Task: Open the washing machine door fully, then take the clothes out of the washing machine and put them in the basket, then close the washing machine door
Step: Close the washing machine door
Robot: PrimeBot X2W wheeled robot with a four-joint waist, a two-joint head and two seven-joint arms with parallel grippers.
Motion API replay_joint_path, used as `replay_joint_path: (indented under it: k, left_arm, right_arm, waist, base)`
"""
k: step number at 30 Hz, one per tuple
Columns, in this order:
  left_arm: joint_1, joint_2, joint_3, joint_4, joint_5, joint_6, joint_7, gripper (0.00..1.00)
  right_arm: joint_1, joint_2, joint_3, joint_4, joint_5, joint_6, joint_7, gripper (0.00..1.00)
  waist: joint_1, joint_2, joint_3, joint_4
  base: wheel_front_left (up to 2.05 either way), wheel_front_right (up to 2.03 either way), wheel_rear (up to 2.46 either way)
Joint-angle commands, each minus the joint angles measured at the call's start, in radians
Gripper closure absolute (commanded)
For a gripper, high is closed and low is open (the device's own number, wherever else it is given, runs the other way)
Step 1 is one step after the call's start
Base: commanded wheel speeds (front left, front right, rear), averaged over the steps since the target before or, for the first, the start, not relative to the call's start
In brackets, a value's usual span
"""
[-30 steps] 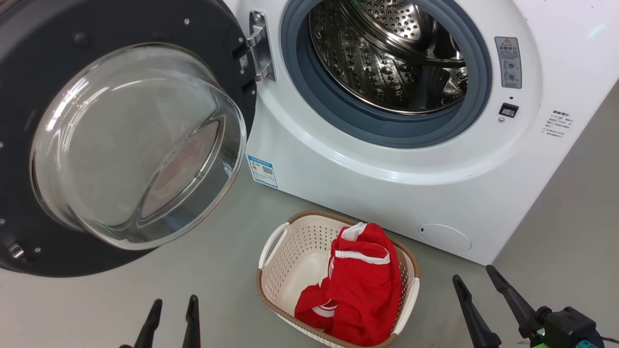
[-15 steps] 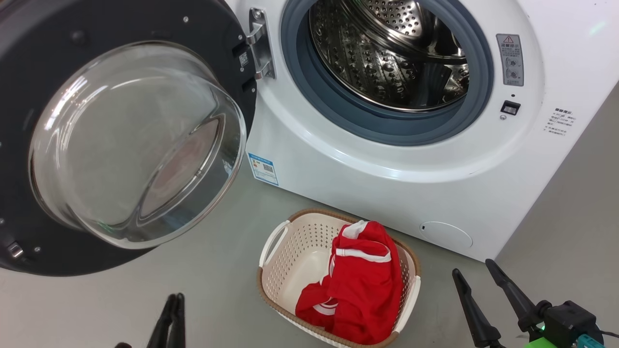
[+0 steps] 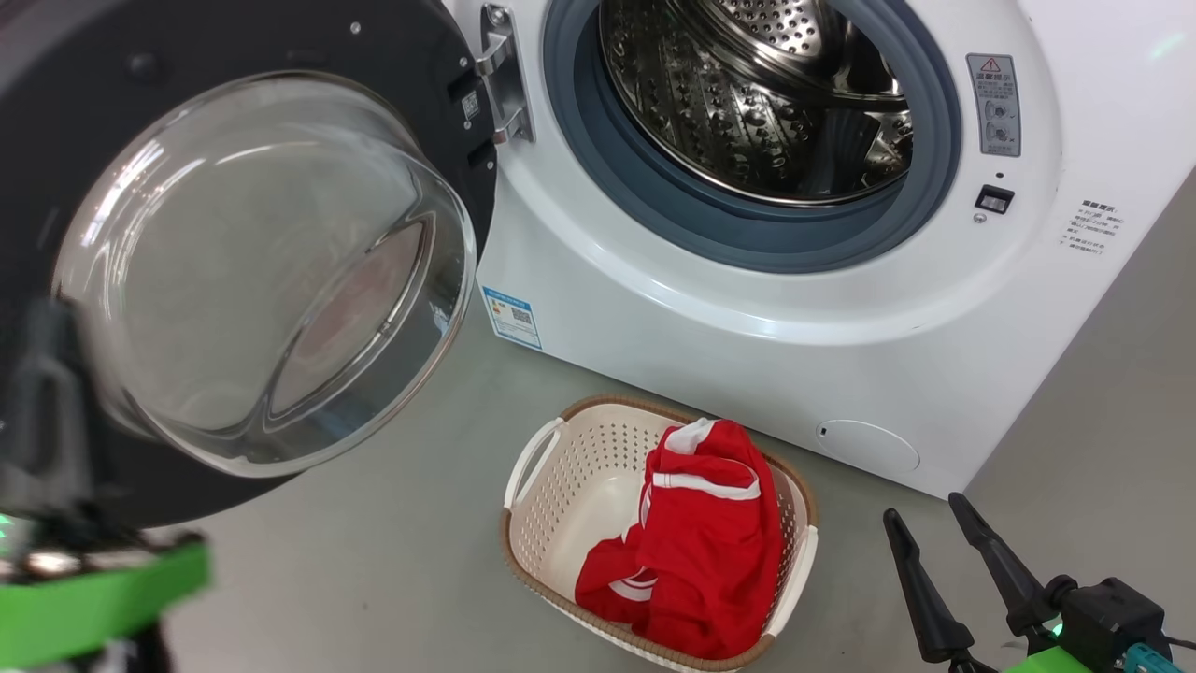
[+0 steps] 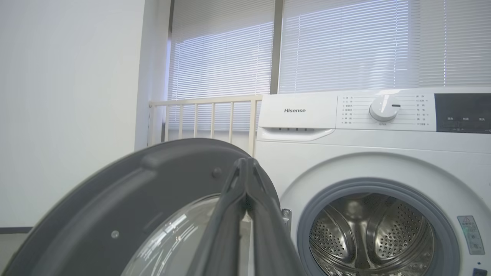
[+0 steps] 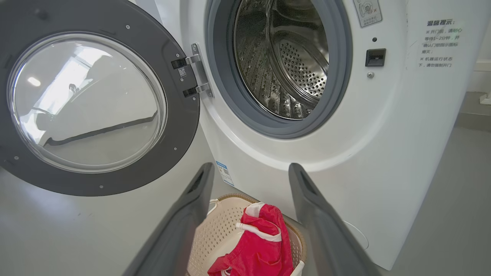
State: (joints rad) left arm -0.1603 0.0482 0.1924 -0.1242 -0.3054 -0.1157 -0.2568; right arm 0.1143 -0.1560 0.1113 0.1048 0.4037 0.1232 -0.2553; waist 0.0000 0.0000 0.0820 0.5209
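since a second ago the left gripper (image 4: 245, 161) has pinched fully shut on nothing and its arm (image 3: 47, 421) has swung up, a blur hiding the lower left of the open washing machine door (image 3: 271, 271). the washing machine (image 3: 747, 355) is cropped at the top, its drum bare. the clothes (image 3: 701, 551) lie heaped in the basket (image 3: 561, 486). the right gripper (image 3: 923, 508) is spread wide, empty.
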Motion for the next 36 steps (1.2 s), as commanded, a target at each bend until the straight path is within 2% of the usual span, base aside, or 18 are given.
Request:
replay_joint_path:
  k: [1, 5, 9, 13, 16, 20, 21, 26, 32, 36]
  left_arm:
    - [-0.058, 0.037, 0.059, -0.047, 0.006, -0.007, -0.005, 1.00]
    - [-0.182, 0.095, 0.151, -0.073, -0.080, -0.013, -0.005, 1.00]
    - [-0.301, 0.200, 0.198, -0.020, -0.192, -0.014, -0.005, 1.00]
    - [-0.414, 0.294, 0.252, 0.099, -0.280, -0.015, -0.005, 1.00]
    - [-0.482, 0.367, 0.270, 0.256, -0.335, -0.015, 0.011, 1.00]
    - [-0.583, 0.444, 0.291, 0.482, -0.432, -0.015, 0.095, 1.00]
    - [-0.630, 0.478, 0.303, 0.587, -0.469, -0.015, 0.136, 1.00]
    - [-0.708, 0.546, 0.307, 0.826, -0.539, -0.011, 0.293, 1.00]
    - [-0.745, 0.593, 0.297, 1.050, -0.609, -0.010, 0.540, 1.00]
    - [-0.750, 0.610, 0.292, 1.123, -0.644, -0.012, 0.655, 1.00]
  right_arm:
    - [-0.028, -0.011, 0.018, -0.027, -0.013, 0.008, -0.006, 0.00]
    - [-0.033, -0.009, 0.015, -0.027, -0.015, 0.008, -0.006, 0.00]
    - [-0.034, -0.004, 0.006, -0.028, -0.016, 0.008, -0.006, 0.00]
    - [-0.029, 0.002, 0.003, -0.027, -0.017, 0.008, -0.006, 0.00]
    - [-0.030, 0.009, 0.004, -0.026, -0.016, 0.008, -0.006, 0.00]
    - [-0.033, 0.018, 0.004, -0.024, -0.015, 0.008, -0.006, 0.00]
    - [-0.032, 0.022, 0.005, -0.022, -0.014, 0.008, -0.006, 0.00]
    - [-0.024, 0.032, 0.013, -0.018, -0.014, 0.008, -0.006, 0.00]
    - [-0.023, 0.030, 0.018, -0.021, -0.013, 0.008, -0.006, 0.00]
    - [-0.023, 0.022, 0.021, -0.022, -0.011, 0.008, -0.006, 0.00]
  waist:
    - [0.0000, 0.0000, 0.003, 0.001]
    - [0.0000, 0.0000, 0.013, 0.003]
    - [0.0000, 0.0000, 0.017, 0.004]
    - [0.0000, 0.0000, 0.016, 0.004]
    - [0.0000, 0.0000, 0.016, 0.002]
    - [0.0000, 0.0000, 0.020, 0.001]
    - [0.0000, 0.0000, 0.020, 0.002]
    - [0.0000, 0.0000, 0.014, -0.001]
    - [0.0000, 0.0000, 0.016, -0.004]
    - [0.0000, 0.0000, 0.019, -0.011]
  base:
    - [0.00, 0.00, 0.00]
    - [0.00, 0.00, 0.00]
    - [0.00, 0.00, 0.00]
    - [0.00, 0.00, 0.00]
    - [0.00, 0.00, 0.00]
    - [0.00, 0.00, 0.00]
    - [0.00, 0.00, 0.00]
    - [0.00, 0.00, 0.00]
    - [0.00, 0.00, 0.00]
    - [0.00, 0.00, 0.00]
